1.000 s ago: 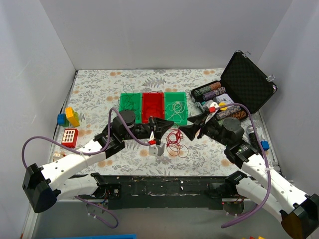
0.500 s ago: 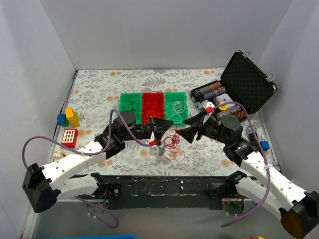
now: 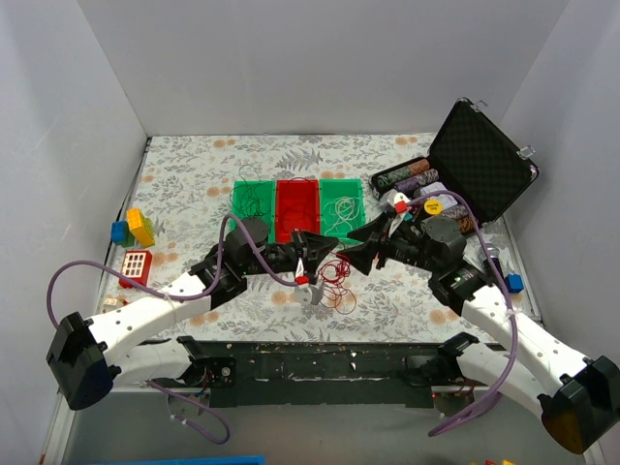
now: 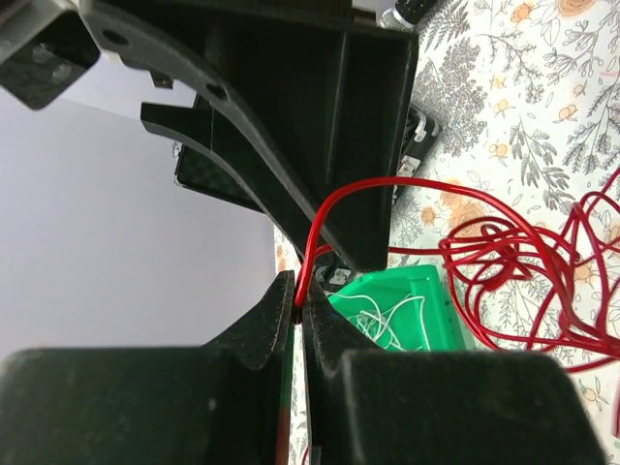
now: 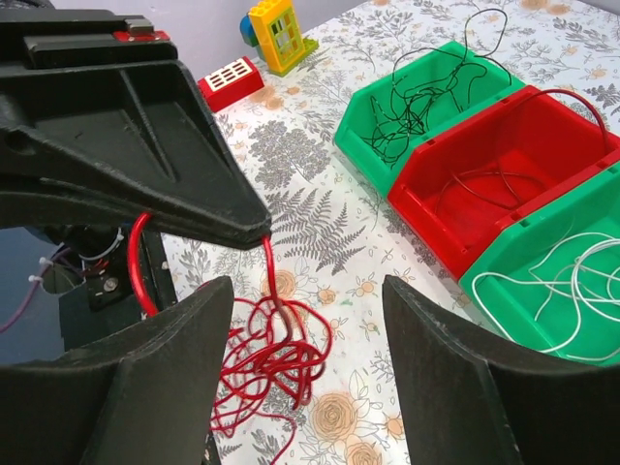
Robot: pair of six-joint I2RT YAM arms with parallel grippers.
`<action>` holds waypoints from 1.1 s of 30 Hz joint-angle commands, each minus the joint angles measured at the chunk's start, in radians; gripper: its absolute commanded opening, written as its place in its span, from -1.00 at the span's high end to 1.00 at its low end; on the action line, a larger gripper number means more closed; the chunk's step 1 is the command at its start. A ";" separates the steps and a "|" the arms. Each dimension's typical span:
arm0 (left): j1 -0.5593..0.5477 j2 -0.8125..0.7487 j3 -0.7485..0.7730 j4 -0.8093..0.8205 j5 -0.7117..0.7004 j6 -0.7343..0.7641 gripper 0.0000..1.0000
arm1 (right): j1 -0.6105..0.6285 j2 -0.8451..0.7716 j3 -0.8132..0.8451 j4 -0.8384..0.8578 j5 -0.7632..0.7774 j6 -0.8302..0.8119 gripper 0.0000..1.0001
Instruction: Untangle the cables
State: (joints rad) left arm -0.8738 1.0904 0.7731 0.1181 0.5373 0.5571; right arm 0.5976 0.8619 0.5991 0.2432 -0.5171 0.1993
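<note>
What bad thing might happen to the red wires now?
The left fingers pinch one red wire only at their very tips, so it might slip out. That wire runs back into the clump, so pulling could tighten the knot or drag the whole clump along. The right fingers are open close to the clump and may grab several loops at once.

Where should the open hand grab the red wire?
Probably the lone strand of red wire hanging below the shut left gripper, above the clump. Bring the open right gripper in from the right, fingers either side: there it is one wire, not loops.
</note>
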 commanded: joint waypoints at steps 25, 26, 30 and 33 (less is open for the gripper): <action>-0.100 0.091 0.460 0.293 -0.143 -0.254 1.00 | 0.001 0.158 -0.189 0.206 0.003 0.054 0.06; -0.100 0.097 0.486 0.304 -0.155 -0.244 1.00 | 0.001 0.158 -0.206 0.202 0.014 0.054 0.03; -0.100 0.126 0.592 0.302 -0.180 -0.212 1.00 | 0.008 0.169 -0.229 0.192 0.052 0.052 -0.04; -0.100 0.131 0.624 0.290 -0.180 -0.203 1.00 | 0.016 0.187 -0.231 0.189 0.074 0.048 0.10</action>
State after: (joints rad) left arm -0.9691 1.2186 1.3403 0.3939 0.3901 0.3191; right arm 0.6022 1.0355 0.3626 0.4080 -0.4915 0.2630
